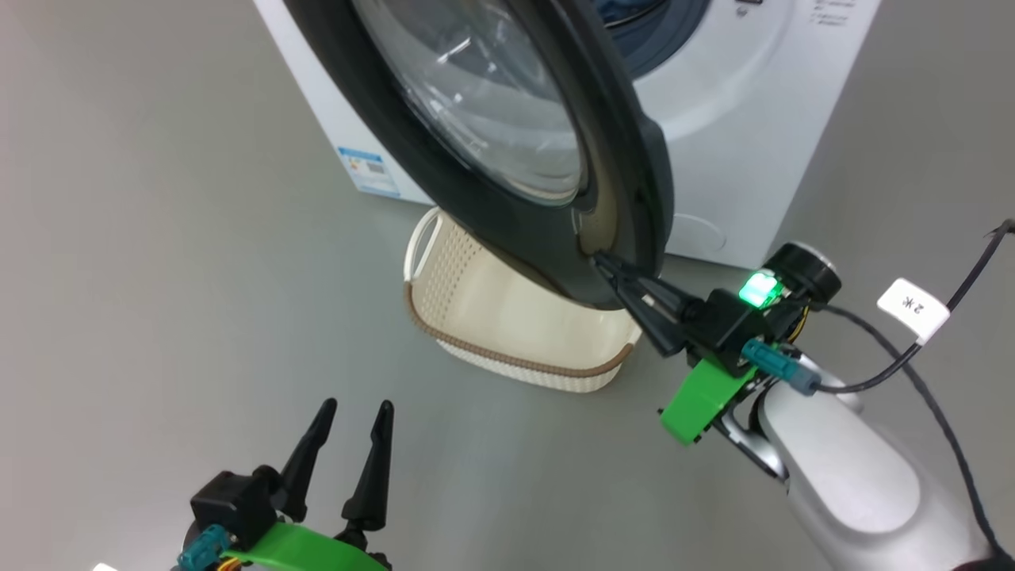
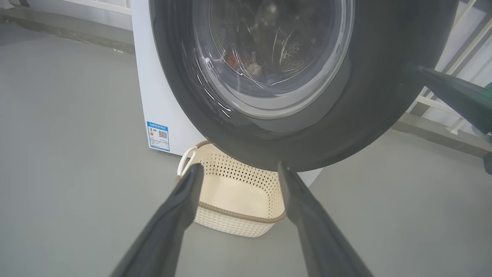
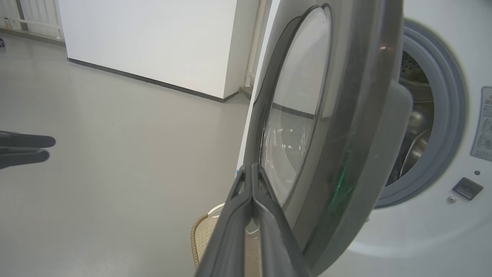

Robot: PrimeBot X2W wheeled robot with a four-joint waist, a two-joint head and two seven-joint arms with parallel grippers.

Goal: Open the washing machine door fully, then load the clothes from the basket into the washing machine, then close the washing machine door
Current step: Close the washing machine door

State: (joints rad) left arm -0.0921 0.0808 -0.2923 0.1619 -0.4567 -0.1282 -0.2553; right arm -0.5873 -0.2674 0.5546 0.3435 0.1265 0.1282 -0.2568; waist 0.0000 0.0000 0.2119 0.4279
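Observation:
The washing machine door (image 1: 622, 151), a black rim around bulging glass, stands part-way open from the white washing machine (image 1: 737, 159). My right gripper (image 1: 600, 260) is shut, its tips pressed against the outer rim at the door's free edge; in the right wrist view the closed gripper (image 3: 251, 167) meets the door (image 3: 353, 134) beside the glass. My left gripper (image 1: 357, 408) hangs open low at the left, holding nothing. The basket (image 1: 507, 361) sits on the floor under the door and looks empty. Through the door glass, orange, cream and blue clothes (image 2: 251, 68) show inside the drum.
A blue label (image 1: 369, 170) is on the machine's front panel. The grey seal (image 3: 442, 115) and steel drum show behind the door. Grey floor spreads to the left. A white wall (image 3: 153, 38) stands far off, and a black cable (image 1: 936, 333) trails from my right arm.

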